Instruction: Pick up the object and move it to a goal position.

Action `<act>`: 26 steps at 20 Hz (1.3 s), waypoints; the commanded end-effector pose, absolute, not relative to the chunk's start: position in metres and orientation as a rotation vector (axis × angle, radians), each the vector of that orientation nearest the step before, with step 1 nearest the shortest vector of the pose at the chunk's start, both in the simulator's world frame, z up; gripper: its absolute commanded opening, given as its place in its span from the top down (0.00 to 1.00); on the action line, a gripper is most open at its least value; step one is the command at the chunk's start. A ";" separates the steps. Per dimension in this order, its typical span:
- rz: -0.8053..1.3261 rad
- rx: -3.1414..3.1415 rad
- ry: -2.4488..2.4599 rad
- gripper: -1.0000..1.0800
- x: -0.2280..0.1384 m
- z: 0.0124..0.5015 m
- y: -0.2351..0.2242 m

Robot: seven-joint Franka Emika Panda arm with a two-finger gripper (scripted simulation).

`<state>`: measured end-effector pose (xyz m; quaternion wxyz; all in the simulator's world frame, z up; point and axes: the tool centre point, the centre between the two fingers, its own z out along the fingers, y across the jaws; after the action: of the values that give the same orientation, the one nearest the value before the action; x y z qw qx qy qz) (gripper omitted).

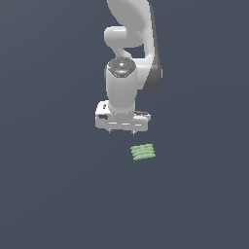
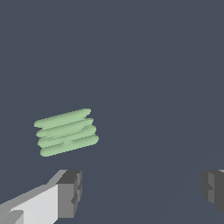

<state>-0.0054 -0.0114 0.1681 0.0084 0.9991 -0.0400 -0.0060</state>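
Your object [image 1: 143, 152] [image 2: 66, 132] is a small, flat, light-green piece with rounded ribs running along its length, stacked like stripes. It lies flat on the dark grey-blue floor [image 1: 53, 194] [image 2: 148, 57], with nothing touching it. In the exterior view you find it just below the arm's hand and a little toward that view's right, near the gripper [image 1: 121, 131] but clearly apart from it. In the wrist view the object sits off the line between the two fingertips, closer to one finger [image 2: 70, 192] than to the other, and outside the gap.

The gripper [image 2: 142, 190] is spread wide: you can see the two dark pads far apart, with only bare floor between them, and the gap is much broader than the object. It holds nothing. The white arm [image 1: 127, 58] rises above it, with the hand pointing straight down at the floor.
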 end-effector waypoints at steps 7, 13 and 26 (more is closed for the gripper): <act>-0.018 3.112 -0.334 0.04 -0.002 0.157 0.000; -0.018 3.086 -0.555 0.04 0.000 0.145 0.013; -0.017 2.963 -1.044 0.04 0.005 0.119 0.040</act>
<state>0.0045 0.0364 0.1219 0.0003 0.9494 -0.3139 -0.0057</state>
